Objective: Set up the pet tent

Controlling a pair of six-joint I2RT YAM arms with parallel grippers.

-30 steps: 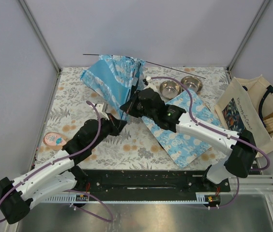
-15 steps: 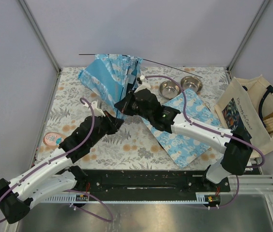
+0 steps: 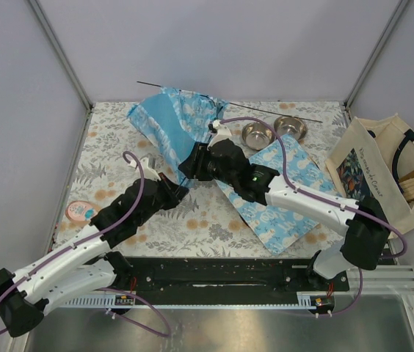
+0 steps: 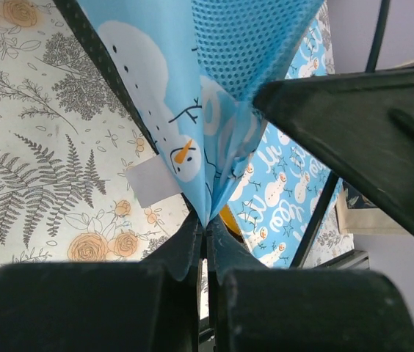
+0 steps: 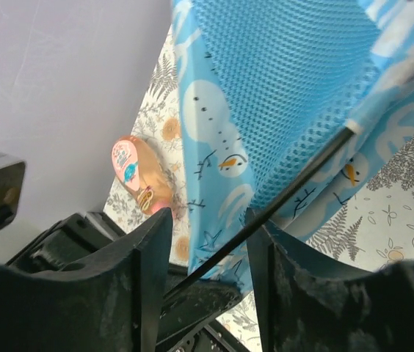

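Writing: white script on the blue mat, not readable; a printed line on the tote bag at right, too small to read; the label on the pink tin is unreadable.
Tent: the tent sits crumpled and half raised at upper centre of the overhead view, on the floral table. A thin black pole sticks out both sides near its top.
Left arm: reaches diagonally from lower left to centre.
Left gripper: closed, pinching the pointed tip of a tent fold with a snowman print.
Right arm: reaches from lower right across the mat to the tent's lower edge.
Right gripper: fingers apart, gripping nothing; a pole crosses the gap, with blue mesh beyond.
Also: two steel bowls right of the tent.
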